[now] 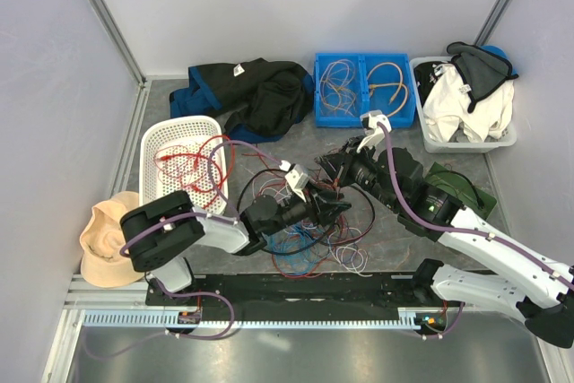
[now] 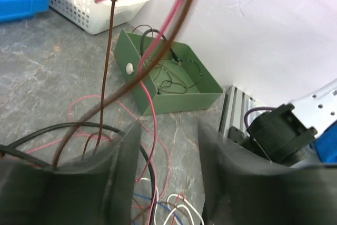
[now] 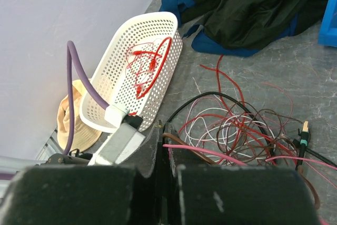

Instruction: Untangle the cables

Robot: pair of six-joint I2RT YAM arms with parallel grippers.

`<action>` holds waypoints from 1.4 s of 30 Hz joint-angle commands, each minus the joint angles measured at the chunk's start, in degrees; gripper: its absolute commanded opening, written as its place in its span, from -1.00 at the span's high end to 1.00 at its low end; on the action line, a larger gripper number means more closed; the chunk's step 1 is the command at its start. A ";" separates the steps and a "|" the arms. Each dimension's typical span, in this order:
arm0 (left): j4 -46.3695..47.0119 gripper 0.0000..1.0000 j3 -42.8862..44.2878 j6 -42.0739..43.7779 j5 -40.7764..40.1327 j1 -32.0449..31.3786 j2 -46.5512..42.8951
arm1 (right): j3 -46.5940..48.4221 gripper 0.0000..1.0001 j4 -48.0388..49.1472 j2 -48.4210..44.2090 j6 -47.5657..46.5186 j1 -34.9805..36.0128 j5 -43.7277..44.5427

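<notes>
Left pincer (image 2: 168, 175): my 2 dark fingers (image 2: 122, 175) stand spread with a clear gap. A thin red strand (image 2: 153, 143) runs down through that gap, ungripped.

Right pincer (image 3: 167, 154): fingers pressed together, pinching a pink wire (image 3: 210, 153) that leads out toward the heap.

The main tangle of thin red, black, white and blue cables (image 1: 309, 238) lies on the grey marbled table (image 1: 390, 244) (mid-table, under and between both pincers).

The white perforated plastic basket (image 1: 179, 136), left of the heap, holds loose red wires. The green open-topped box (image 2: 179, 103) holds a thin black wire.
</notes>
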 commanded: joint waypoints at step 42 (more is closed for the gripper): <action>-114.28 0.96 104.25 36.42 -51.81 3.50 -9.66 | -9.13 -0.96 -8.20 -24.35 -5.49 0.19 14.24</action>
